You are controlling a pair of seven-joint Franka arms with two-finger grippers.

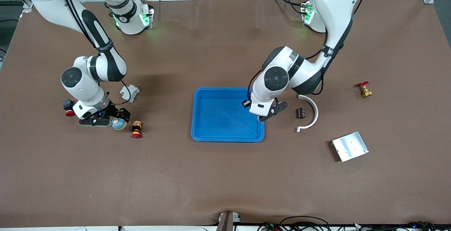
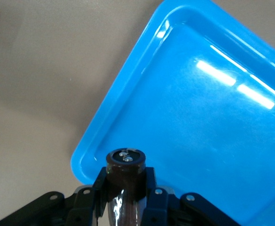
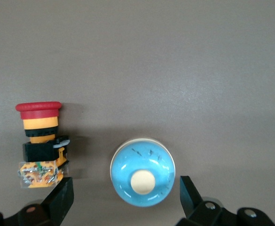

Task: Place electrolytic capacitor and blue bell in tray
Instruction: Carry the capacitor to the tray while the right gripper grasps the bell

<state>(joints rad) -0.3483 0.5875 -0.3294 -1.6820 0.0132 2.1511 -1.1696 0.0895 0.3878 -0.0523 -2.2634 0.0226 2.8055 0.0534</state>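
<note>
The blue tray (image 1: pixel 201 132) lies at mid-table and holds nothing. My left gripper (image 1: pixel 265 117) is over the tray's edge toward the left arm's end. In the left wrist view, the left gripper (image 2: pixel 125 181) is shut on a dark brown electrolytic capacitor (image 2: pixel 124 162), held above the tray's rim (image 2: pixel 88 157). The blue bell (image 1: pixel 119 123), a blue dome with a cream knob, sits on the table toward the right arm's end. My right gripper (image 1: pixel 105 121) is down at the bell. In the right wrist view, the right gripper (image 3: pixel 126 188) is open, one finger on each side of the bell (image 3: pixel 143 172), with gaps.
A red-capped push button (image 1: pixel 136 129) lies close beside the bell, also in the right wrist view (image 3: pixel 39 136). Toward the left arm's end lie a small dark component (image 1: pixel 301 113), a white curved piece (image 1: pixel 310 113), a silver plate (image 1: pixel 350 146) and a brass valve (image 1: pixel 364 90).
</note>
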